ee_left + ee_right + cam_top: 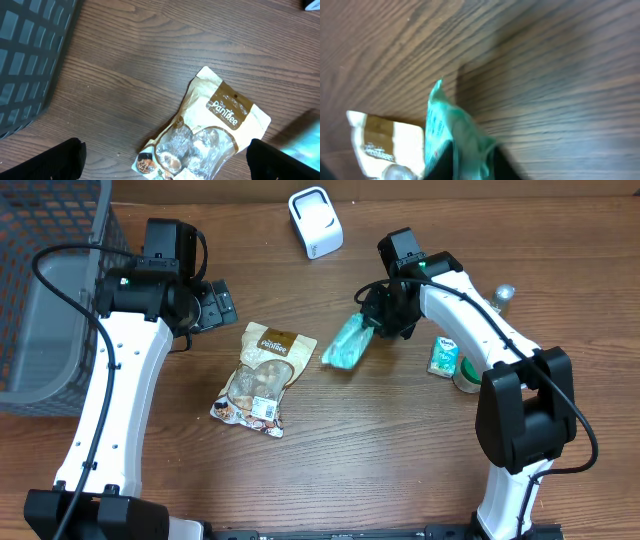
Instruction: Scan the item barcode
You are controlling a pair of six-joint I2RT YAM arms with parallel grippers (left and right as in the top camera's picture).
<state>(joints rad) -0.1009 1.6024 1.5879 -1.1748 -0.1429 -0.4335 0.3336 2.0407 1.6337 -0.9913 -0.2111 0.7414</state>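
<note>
Far left: a grey mesh basket [40,300] stands at the edge of the tabletop [380,450], well apart from the task's thing.
Left jaws: on the left arm [125,370], they are fully open and hold nothing. They are near the top left corner of the snack pouch and do not touch it.
Snack pouch [262,378]: a brown and clear bag lying flat between the two arms. Nothing touches it.
Scanner [315,222]: a small white box at the far edge, near the teal packet but apart from it.
Teal packet [345,347]: I take this as the item to scan. It lies slanted just beside the snack pouch, on its right, with its upper right end in the right jaws. Whether its lower end rests on the wood I cannot tell.
Right jaws: on the right arm [470,310], they are close together, with the end of the packet pinched between them.
Handling: the packet looks light, soft and film-wrapped, so probably it bends and slips. The sealed end seems the best place to hold, because a grip in the middle could crumple it and cover the barcode, which is not visible now.
Far right: a small green and white packet [444,355], a jar with a green lid and a small bottle [503,297] are near each other, apart from the teal packet.
</note>
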